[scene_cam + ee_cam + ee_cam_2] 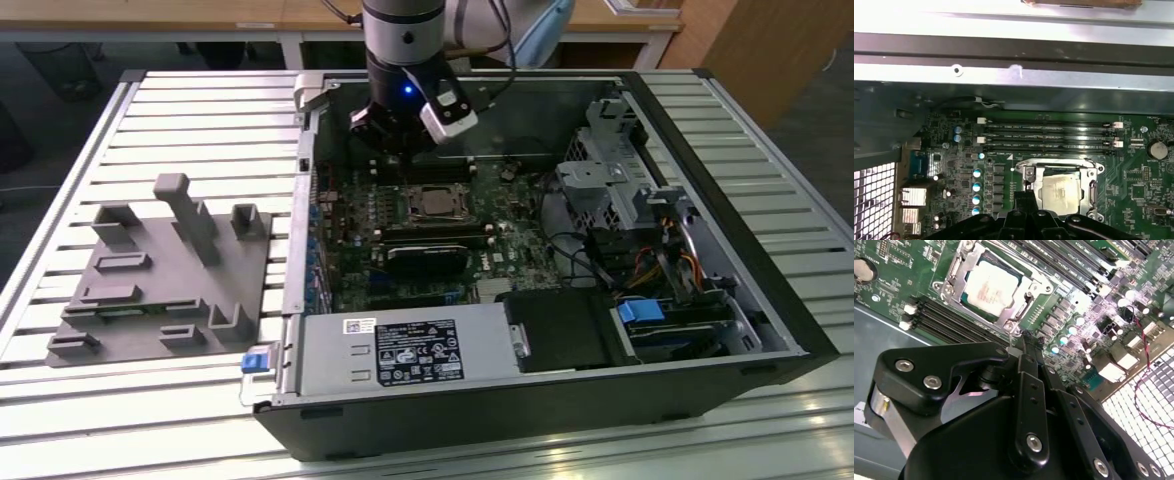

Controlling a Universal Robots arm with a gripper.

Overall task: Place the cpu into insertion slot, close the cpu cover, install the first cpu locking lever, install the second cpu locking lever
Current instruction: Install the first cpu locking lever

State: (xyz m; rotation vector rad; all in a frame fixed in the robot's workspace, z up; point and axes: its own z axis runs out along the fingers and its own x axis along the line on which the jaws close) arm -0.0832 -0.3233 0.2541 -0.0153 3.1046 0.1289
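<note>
The cpu (430, 205) lies flat in its socket on the green motherboard, its silver-tan top showing in both wrist views (989, 287) (1056, 192). The cpu cover (961, 265) (1032, 173), a silvery frame, lies down around the chip. A thin metal lever (1093, 192) runs along one socket edge; whether it is latched I cannot tell. My gripper (387, 140) (1026, 340) (1024, 196) hangs just above the board beside the socket, on the capacitor side. Its black fingers meet at the tips with nothing between them.
Memory slots (1046, 135) run beside the socket near the case wall (1014, 75). A black fan block (427, 260) sits on the socket's other side, with the power supply (400, 350) beyond it. A drive cage (614, 170) and cables are on the exterior view's right, a grey fixture plate (160, 270) on its left.
</note>
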